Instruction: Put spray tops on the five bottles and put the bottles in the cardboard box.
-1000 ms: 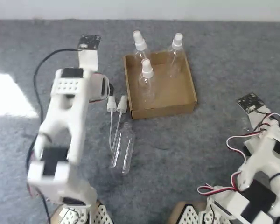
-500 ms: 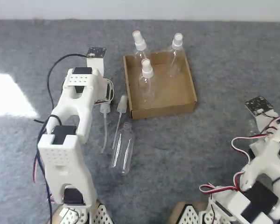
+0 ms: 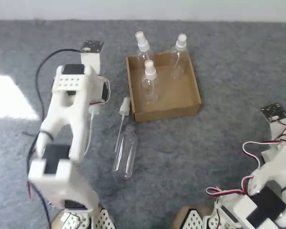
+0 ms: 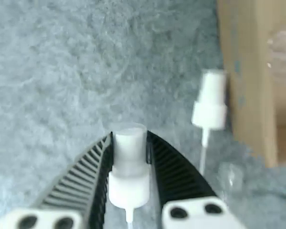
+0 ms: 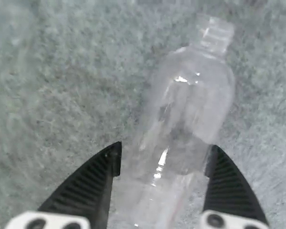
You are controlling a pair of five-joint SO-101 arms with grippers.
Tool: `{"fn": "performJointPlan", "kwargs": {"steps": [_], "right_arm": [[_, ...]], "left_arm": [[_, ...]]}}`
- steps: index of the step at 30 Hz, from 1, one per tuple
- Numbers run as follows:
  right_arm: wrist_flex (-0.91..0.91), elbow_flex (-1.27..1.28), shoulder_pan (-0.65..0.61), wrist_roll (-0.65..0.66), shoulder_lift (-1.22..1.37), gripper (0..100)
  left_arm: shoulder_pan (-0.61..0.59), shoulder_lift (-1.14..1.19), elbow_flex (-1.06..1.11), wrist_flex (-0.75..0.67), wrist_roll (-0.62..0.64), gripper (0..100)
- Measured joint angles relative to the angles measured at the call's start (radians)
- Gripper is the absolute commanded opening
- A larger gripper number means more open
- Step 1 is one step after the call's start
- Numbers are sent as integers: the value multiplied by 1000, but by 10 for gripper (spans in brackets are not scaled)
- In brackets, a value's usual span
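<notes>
Left gripper (image 4: 128, 138): clamped on a spray top (image 4: 128, 164), bottom centre of the left wrist view, dip tube hanging down.
Grip risk: held by the smooth round cap alone; could have twisted or slid between the jaws, skewing the tube off any bottle neck.
Loose spray top (image 3: 124, 106): lay on the carpet (image 3: 190, 152) just left of the box's front corner, centre of the high view; could have been swept aside by the hanging tube or the arm.
Open bottle (image 3: 125, 151): lay on its side, lower centre of the high view, uncapped, neck toward the loose top; round and light, so likely to roll at a nudge, and awkward to thread while lying flat and unheld.
Cardboard box (image 3: 167, 113): upper centre of the high view, three capped bottles (image 3: 150, 86) upright in it or at its back edge; tall and light, could have toppled when another went in.
Right gripper (image 5: 165, 150): jaws spread either side of a second uncapped bottle (image 5: 190, 105), centre of the right wrist view; contact uncertain.
Squeeze risk: thin clear wall could have buckled or shot out of the jaws.
</notes>
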Motion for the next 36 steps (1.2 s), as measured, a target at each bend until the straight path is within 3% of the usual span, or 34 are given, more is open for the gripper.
{"fn": "performJointPlan", "kwargs": {"steps": [8, 19, 24, 36], "right_arm": [[97, -98, -77, -135, 6, 231], [276, -292, -181, -221, 6, 232], [316, -391, -178, -226, 83, 271], [450, -790, -100, -198, 569, 264]], "left_arm": [[0, -410, 371, -124, 0, 9], [2, -764, 750, -270, 0, 10], [2, -829, 855, -336, -3, 10], [2, -832, 861, -350, -2, 11]]}}
